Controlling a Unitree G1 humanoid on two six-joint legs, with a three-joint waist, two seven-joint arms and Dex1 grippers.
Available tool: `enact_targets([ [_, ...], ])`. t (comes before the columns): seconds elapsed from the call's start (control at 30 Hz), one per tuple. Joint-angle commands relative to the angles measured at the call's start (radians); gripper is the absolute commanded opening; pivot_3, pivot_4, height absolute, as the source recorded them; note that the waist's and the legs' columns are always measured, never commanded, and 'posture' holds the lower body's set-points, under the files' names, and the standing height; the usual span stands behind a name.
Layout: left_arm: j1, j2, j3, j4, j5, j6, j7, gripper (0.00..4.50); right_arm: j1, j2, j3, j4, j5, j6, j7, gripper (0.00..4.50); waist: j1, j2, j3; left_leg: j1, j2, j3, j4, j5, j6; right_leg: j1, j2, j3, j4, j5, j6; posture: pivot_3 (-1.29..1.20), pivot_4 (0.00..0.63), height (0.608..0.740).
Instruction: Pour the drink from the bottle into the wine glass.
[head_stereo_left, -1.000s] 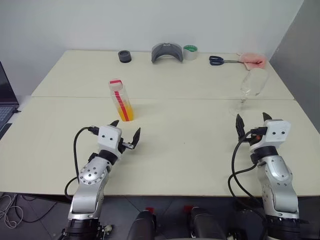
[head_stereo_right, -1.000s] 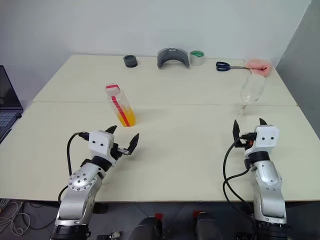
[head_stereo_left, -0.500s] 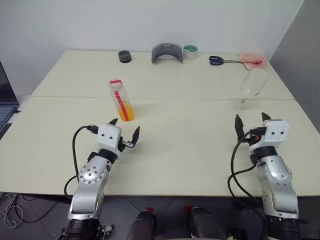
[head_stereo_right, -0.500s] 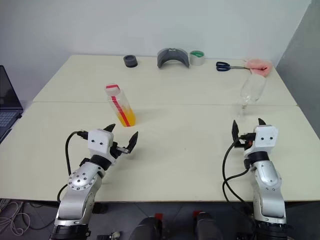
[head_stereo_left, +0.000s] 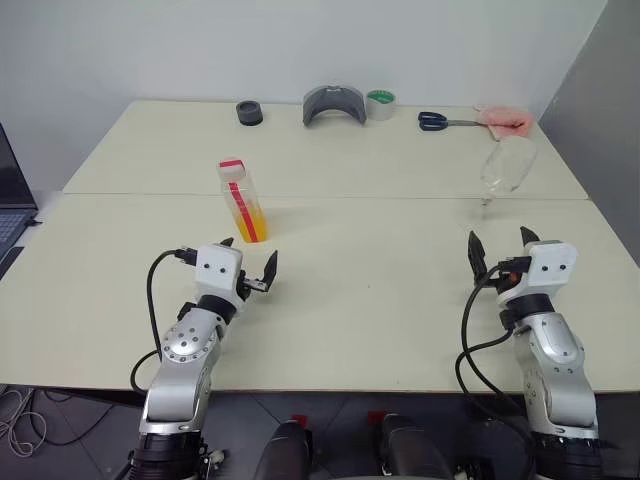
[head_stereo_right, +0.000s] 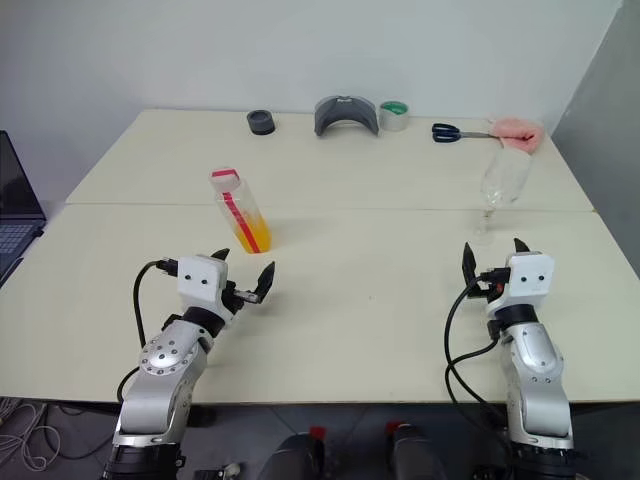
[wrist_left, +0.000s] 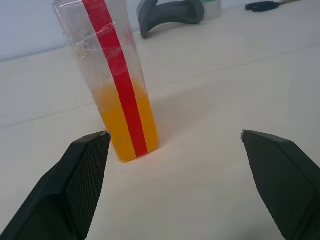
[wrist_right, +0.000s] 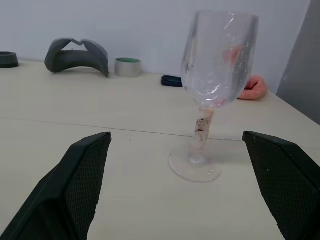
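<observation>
The approach is in hand. The bottle stands upright just beyond the left gripper, jaws spread and empty; the wine glass (apparently empty) stands far right of the bottle, ahead of the equally agape right gripper. Next: close on the bottle.

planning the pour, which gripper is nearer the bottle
Left. The left gripper sits open just short of the bottle, which stands upright beyond its fingers. The right gripper is far across the table, facing the wine glass.
</observation>
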Motion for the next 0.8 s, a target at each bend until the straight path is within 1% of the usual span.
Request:
enact_targets([
  [0.03,0.012,-0.020,0.025,-0.076,0.008,0.007,0.047,4.49,-0.003,-0.064,0.067,-0.092,0.137,0.073,0.189,4.50,-0.001,0.000,0.000,0.000,0.000,0.000,0.000,0.000,0.000,0.000,0.000,0.000,0.000,0.000,0.000,0.00,0.150,0.740],
  [0.13,-0.002,-0.044,0.029,-0.096,0.019,0.053,0.097,4.49,-0.011,-0.139,0.116,-0.168,0.236,0.178,0.306,4.50,0.000,0.000,0.000,0.000,0.000,-0.001,0.000,0.000,0.000,0.000,0.000,0.000,0.000,0.000,0.000,0.00,0.150,0.740],
  [0.23,-0.040,-0.051,0.032,-0.099,0.034,0.101,0.133,4.49,-0.049,-0.186,0.133,-0.200,0.287,0.245,0.353,4.50,0.001,0.000,0.000,0.000,0.000,-0.001,0.001,0.000,0.000,0.001,0.000,-0.001,0.000,0.000,0.000,0.00,0.150,0.740],
  [0.47,-0.152,-0.061,0.057,-0.061,0.027,0.159,0.185,4.49,-0.107,-0.205,0.151,-0.204,0.326,0.302,0.384,4.50,0.001,0.000,0.000,0.000,-0.001,-0.001,0.001,0.001,0.001,0.001,0.000,-0.002,0.000,0.001,0.001,0.00,0.150,0.740],
  [0.8,-0.238,-0.062,0.085,-0.008,0.028,0.207,0.228,4.49,-0.103,-0.209,0.161,-0.175,0.313,0.275,0.427,4.50,0.001,0.000,0.000,-0.001,-0.001,-0.001,0.001,0.001,0.001,0.001,0.000,-0.001,-0.001,0.001,0.001,0.00,0.150,0.740],
])
